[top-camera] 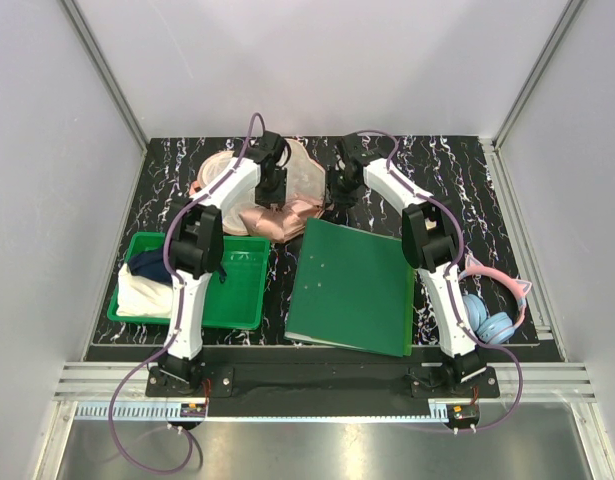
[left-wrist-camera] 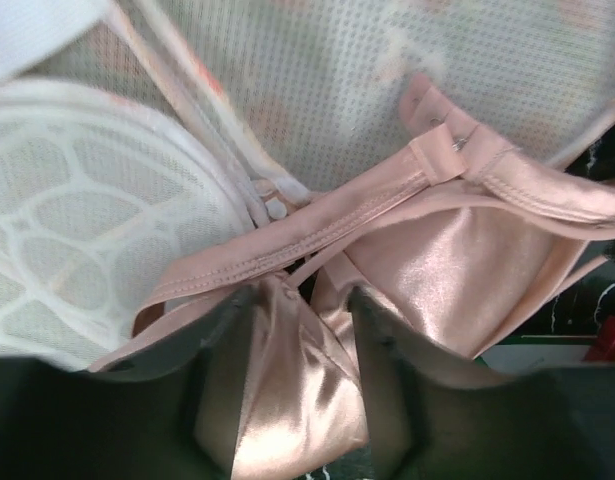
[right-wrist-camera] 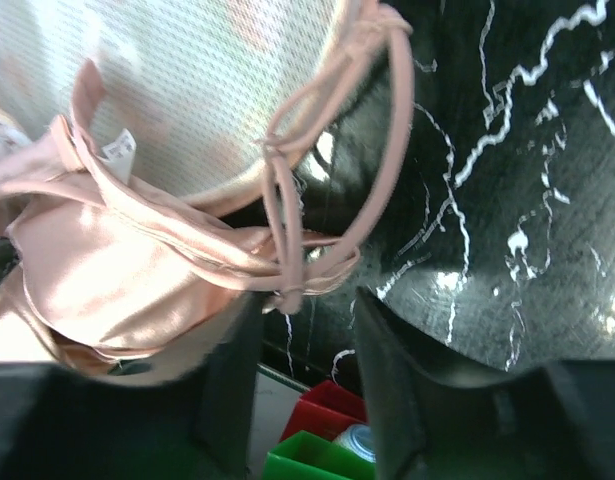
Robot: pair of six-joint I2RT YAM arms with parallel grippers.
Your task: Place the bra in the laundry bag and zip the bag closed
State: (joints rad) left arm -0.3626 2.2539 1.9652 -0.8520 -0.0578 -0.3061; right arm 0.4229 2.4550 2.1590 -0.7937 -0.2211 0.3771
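Behind the fingers of the left gripper (top-camera: 271,203) and the right gripper (top-camera: 338,198), toward the arm bases, a green bin (top-camera: 242,290) holds a dark blue cloth (top-camera: 147,264) and a white cloth (top-camera: 139,296). A green folder (top-camera: 352,290) lies in the middle. Blue and pink headphones (top-camera: 492,312) lie beside the right arm.

Between the left fingers (left-wrist-camera: 212,400), a fold of the shiny cup of the bra (left-wrist-camera: 437,260) fills the gap and touches both inner faces. The fingers stand partly apart. Whether they clamp the fold cannot be told. Just past the fingertips, the pink band and a thin strap run across. Beyond the band lies the laundry bag (left-wrist-camera: 367,80), showing pale mesh. A white lattice panel (left-wrist-camera: 67,220) of it sits past the left-hand finger.

The right fingers (right-wrist-camera: 407,400) are spread, with the dark marbled table (right-wrist-camera: 507,200) visible between them. A knotted loop of thin straps ends at the mouth of the gap. Contact with either finger cannot be told. Past the left-hand finger, the cup lies bunched at the bag's edge. Farther out, the strap loop runs over the bag's rim and onto the table.

From above, both pairs of fingers point down at the bag on the far half of the table. The bra lies partly on it, spilling toward the folder.
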